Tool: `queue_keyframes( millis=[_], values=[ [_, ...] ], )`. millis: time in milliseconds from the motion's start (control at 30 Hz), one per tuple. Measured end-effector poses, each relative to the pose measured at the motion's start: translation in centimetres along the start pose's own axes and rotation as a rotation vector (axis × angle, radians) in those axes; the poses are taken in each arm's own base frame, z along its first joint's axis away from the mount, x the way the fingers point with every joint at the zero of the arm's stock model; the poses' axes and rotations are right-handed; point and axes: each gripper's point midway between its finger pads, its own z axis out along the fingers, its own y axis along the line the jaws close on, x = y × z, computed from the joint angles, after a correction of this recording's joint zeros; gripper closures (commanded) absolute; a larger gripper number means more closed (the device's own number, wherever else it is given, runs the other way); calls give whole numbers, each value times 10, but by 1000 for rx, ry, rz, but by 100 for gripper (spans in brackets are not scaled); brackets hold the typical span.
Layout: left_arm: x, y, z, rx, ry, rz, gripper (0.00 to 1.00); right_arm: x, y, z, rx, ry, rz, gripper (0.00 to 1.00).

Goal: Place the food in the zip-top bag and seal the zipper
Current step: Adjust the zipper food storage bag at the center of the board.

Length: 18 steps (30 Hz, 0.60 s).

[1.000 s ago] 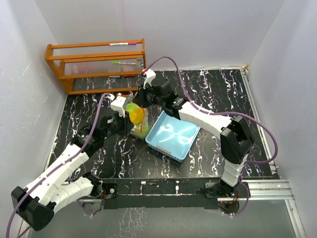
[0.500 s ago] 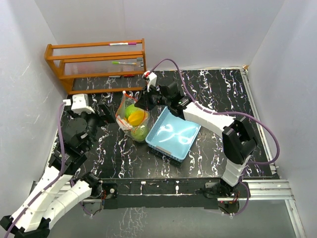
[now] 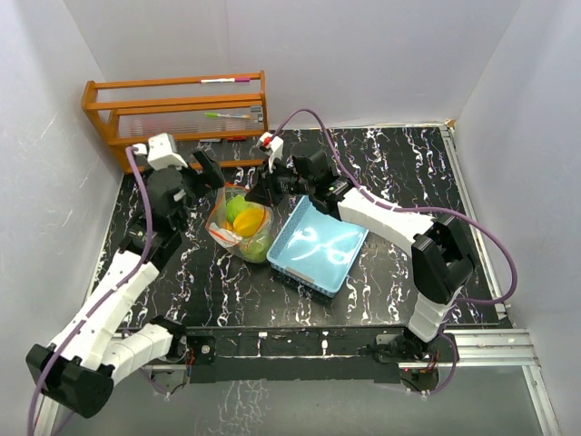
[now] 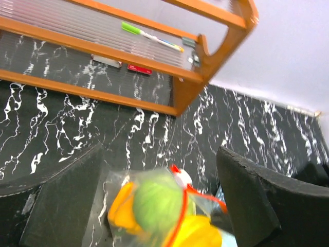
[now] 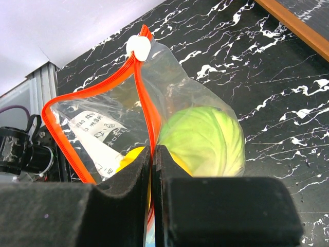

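The zip-top bag lies on the black marble table, left of the light blue tray. Inside it the food shows: a green round piece, a yellow piece and an orange piece. My right gripper is shut on the red zipper at the bag's mouth, which gapes in a loop, with the white slider at its far end. My left gripper hovers open just behind the bag, near the rack; its fingers stand wide, high up and to the left of the bag, without touching it.
The light blue tray sits right of the bag with nothing in it. A wooden rack holding pens stands at the back left against the wall. White walls enclose the table on three sides.
My left gripper let go of the bag's edge at its mouth, opened and swung back left toward the rack. The yellow piece still lies in the bag. The right gripper kept its hold.
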Motion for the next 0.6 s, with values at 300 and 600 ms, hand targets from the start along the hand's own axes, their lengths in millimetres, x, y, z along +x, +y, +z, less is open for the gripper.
queue_keyframes(
  millis=[300, 600],
  values=[
    [0, 11, 25, 70, 61, -286, 20, 4, 3, -1, -22, 17, -16, 92],
    [11, -29, 21, 289, 221, -297, 30, 14, 6, -4, -42, 58, -21, 92]
  ],
)
